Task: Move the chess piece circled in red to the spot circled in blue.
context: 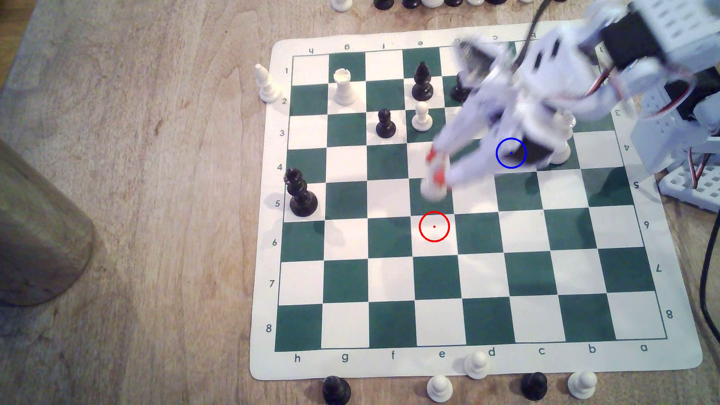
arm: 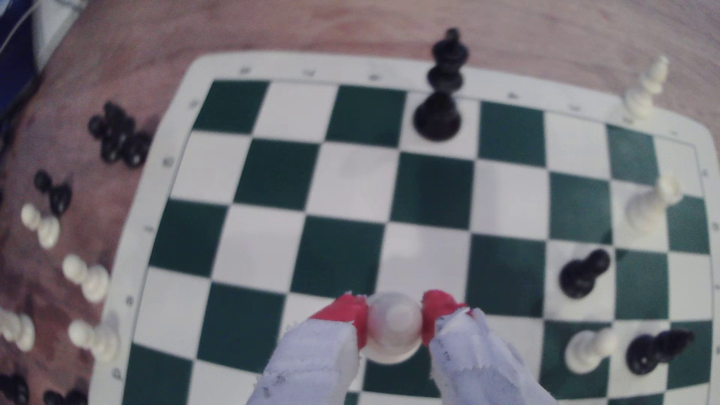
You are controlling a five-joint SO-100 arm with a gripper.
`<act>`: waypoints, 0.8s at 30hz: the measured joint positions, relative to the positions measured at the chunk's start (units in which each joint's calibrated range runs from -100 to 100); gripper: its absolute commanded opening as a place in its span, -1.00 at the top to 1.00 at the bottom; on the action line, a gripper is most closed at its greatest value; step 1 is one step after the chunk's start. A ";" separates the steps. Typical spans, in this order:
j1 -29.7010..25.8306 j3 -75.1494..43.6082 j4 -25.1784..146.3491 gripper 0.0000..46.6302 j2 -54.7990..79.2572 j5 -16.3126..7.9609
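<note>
Where the exterior view's left begins, bare wooden table [context: 136,194] and a blurred brown cylinder [context: 39,233] at the frame edge. Next, a white piece [context: 267,83] standing off the chessboard [context: 389,362] by the 1–2 labels, and a tall black piece [context: 300,192] on the h-file at rank 5. Further right: white rook [context: 343,86], black pawn [context: 385,124], tall black piece [context: 422,81], white pawn [context: 422,117]. Mid-board, the pincer [context: 435,167], red-tipped and motion-blurred, is closed on the chess piece [context: 433,187]; piece hangs below the tips over the green square just above the red ring [context: 434,226], whose white square is bare. Whether its base touches the board cannot be told. Wrist view confirms the grip: red fingertips [arm: 352,315] press either side of the chess piece [arm: 394,331], pincer [arm: 394,319] narrowed to the piece's width, piece centred between them. Right of that, the spot [context: 511,153], blue-ringed, lies under the arm's white body, well apart from the held piece. A tall white piece [context: 563,140] stands just right of the ring, partly hidden. Along the near table edge, loose pawns, black and white.
</note>
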 measured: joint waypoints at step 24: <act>6.42 14.01 32.03 0.95 -36.61 2.20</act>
